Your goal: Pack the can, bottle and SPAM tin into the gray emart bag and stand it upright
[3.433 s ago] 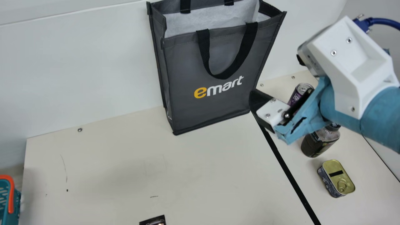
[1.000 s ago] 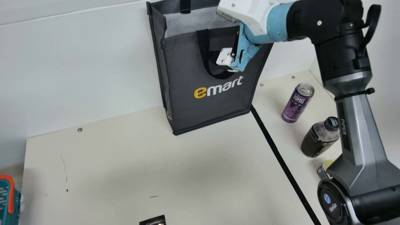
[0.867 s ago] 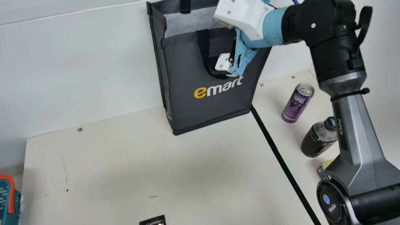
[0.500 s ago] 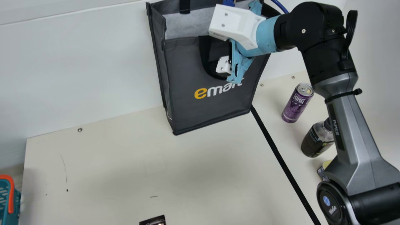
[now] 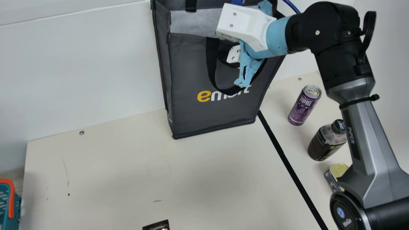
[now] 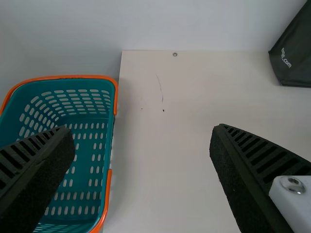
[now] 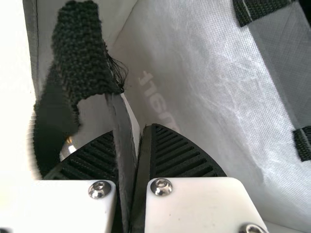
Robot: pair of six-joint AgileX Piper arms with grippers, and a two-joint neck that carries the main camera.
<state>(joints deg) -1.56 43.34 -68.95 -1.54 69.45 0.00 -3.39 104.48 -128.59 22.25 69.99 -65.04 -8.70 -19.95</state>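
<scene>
The gray emart bag (image 5: 190, 73) stands upright against the back wall, its mouth open. At its front rim is my right gripper (image 5: 234, 53), beside the handle strap. In the right wrist view, the right gripper (image 7: 146, 130) is shut on the bag's rim, with the white lining (image 7: 209, 97) beyond. The purple can (image 5: 302, 109) and dark bottle (image 5: 324, 142) stand right of the black line. Nearby lies the SPAM tin (image 5: 337, 172), partly hidden by my right arm. My left gripper (image 6: 143, 130) is open and holds nothing; the bag's corner (image 6: 296, 60) shows beyond.
A teal basket with an orange rim (image 5: 10, 198) stands at the left; in the left wrist view the basket (image 6: 82, 145) is near one finger. A dark object (image 5: 156, 226) is cut off by the main view's bottom edge. Free table (image 5: 153, 172) lies before the bag.
My right arm has come left to the bag from the bottle side, then lowered at its rim. Since half a second ago it has moved slightly right; the bag's rim and handle have shifted, its base a little.
</scene>
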